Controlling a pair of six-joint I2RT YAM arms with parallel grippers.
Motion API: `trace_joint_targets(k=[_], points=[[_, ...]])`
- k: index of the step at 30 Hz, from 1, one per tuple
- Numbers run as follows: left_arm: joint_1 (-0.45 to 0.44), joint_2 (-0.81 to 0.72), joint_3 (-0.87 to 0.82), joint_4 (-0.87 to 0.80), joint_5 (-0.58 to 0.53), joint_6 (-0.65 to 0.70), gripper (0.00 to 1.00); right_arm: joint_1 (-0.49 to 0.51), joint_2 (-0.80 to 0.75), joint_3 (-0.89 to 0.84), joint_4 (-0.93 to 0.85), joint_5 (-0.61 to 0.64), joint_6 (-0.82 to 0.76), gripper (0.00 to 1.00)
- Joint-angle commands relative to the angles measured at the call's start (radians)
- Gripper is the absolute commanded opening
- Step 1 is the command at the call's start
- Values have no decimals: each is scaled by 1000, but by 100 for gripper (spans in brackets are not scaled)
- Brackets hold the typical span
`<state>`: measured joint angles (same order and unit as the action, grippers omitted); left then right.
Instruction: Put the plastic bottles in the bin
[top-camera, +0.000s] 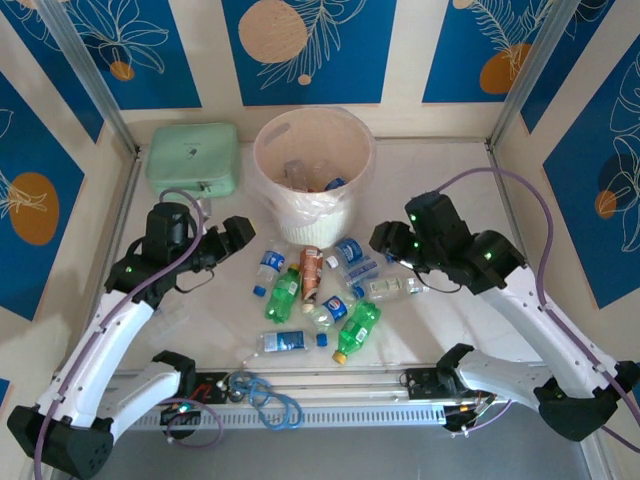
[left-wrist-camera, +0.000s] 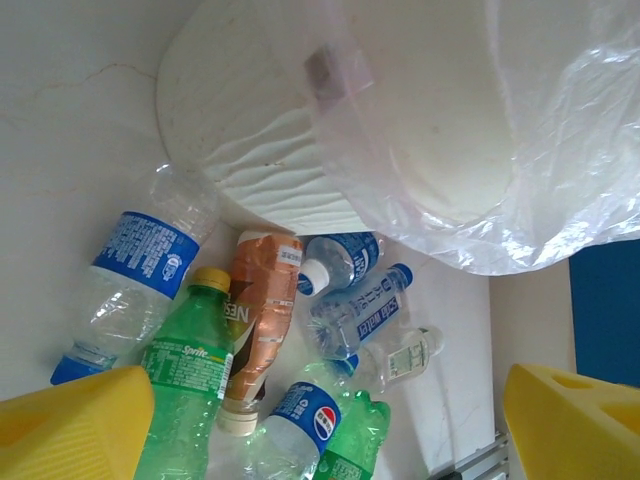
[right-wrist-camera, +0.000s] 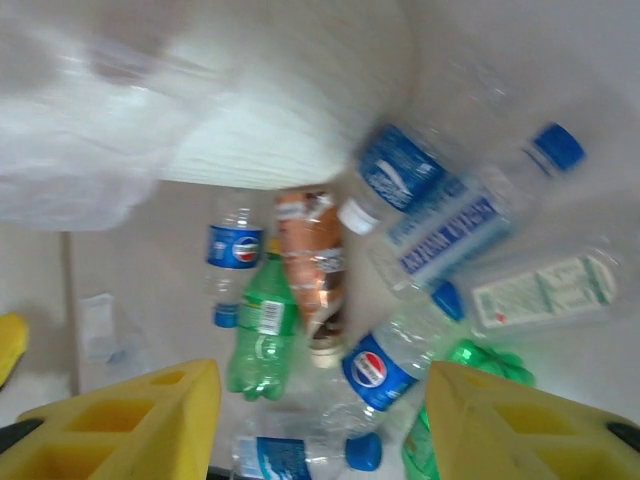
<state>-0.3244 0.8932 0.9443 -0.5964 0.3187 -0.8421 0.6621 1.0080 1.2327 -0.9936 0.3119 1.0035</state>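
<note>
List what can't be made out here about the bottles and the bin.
- Top view: bottles inside the bin are too small and hazy to count.
- Right wrist view: motion blur makes the brown bottle label unreadable.
- Left wrist view: the green bottle has its base cut off by the bottom edge and is partly hidden by the left fingers.
- Same view: the bin's inside is hidden behind its wall and plastic bag.
</note>
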Motion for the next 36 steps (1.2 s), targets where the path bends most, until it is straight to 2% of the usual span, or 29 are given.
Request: trace_joint_targets(k=[1,12,15,20,23,36], points=[[2,-16,-30,-25,-13,29,89,5,-25,-53,-91,58,104,57],[2,-1,-129,-48,-38,19,85,-73,-42,-168,-171,55,229,56],[2,-5,-137,-48,-37,18,85,-141,-28,-173,-198,47,228,57],[2,-8,-136,-45,-27,17,85,-316,5,-222,-154,-68,181,57],[2,-8,-134,-42,-20,17,85,-382,37,-257,-130,-104,185,56],[2,-15,-141,-27,5,15,85,-511,188,-349,-3,-172,196,57]])
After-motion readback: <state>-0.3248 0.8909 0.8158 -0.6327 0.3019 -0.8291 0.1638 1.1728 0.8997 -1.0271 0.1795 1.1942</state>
